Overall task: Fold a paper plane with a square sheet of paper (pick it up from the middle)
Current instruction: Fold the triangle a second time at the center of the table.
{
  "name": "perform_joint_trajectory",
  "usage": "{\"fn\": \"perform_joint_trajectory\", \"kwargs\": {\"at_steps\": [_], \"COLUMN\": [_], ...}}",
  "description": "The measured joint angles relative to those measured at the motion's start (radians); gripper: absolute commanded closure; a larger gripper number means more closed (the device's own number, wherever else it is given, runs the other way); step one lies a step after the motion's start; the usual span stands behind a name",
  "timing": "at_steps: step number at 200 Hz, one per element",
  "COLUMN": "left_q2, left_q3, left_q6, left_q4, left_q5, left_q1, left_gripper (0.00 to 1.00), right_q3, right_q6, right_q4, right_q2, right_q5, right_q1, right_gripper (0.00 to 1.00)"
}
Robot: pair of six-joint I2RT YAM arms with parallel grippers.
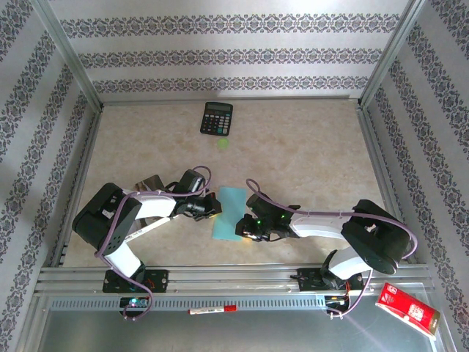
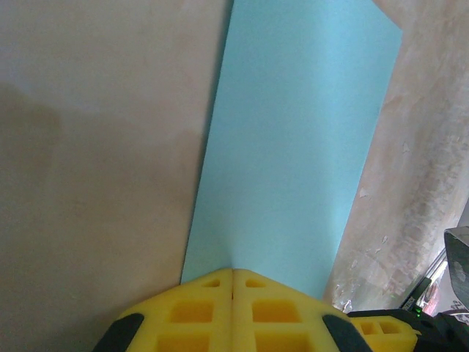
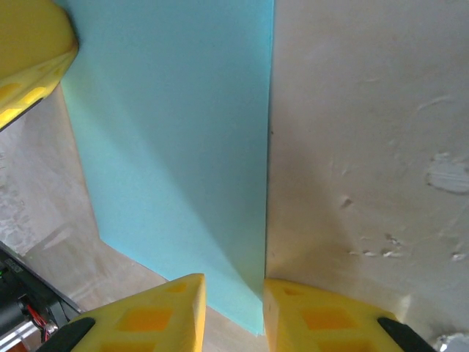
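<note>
While calculator (image 1: 217,118) lies apart, closed left tool (image 2: 233,274) and parted right tool (image 3: 234,287) flank paper (image 2: 293,147).

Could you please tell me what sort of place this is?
Probably a robot test cell: left arm and right arm bolted to an aluminium rail, wallpapered walls boxing in the table, a black calculator as prop.

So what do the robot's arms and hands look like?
The left arm and right arm are black and white with purple cables; the right has green lights. The left gripper and right gripper have chunky yellow fingers with square pockets.
</note>
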Motion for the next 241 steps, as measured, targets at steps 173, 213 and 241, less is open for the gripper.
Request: {"fn": "perform_joint_trajectory", "kwargs": {"at_steps": [173, 213, 241], "left_q2": [0.007, 0.007, 0.007], "left_q3": [-0.008, -0.008, -0.008], "left_q6": [0.005, 0.011, 0.011], "left_q4": [0.029, 0.029, 0.029], "left_q5": [0.013, 0.013, 0.013], "left_q1": [0.000, 0.000, 0.000], "left_gripper": [1.00, 1.00, 1.00], "right_q3": [-0.036, -0.053, -0.053], "right_q6": [0.007, 0.006, 0.003], "right_q4": [0.236, 0.241, 0.248], "right_q2": [0.008, -0.016, -0.016], "right_q5": [0.006, 0.026, 0.028], "right_q1": [0.021, 0.021, 0.019], "right_gripper": [0.65, 0.61, 0.59]}}
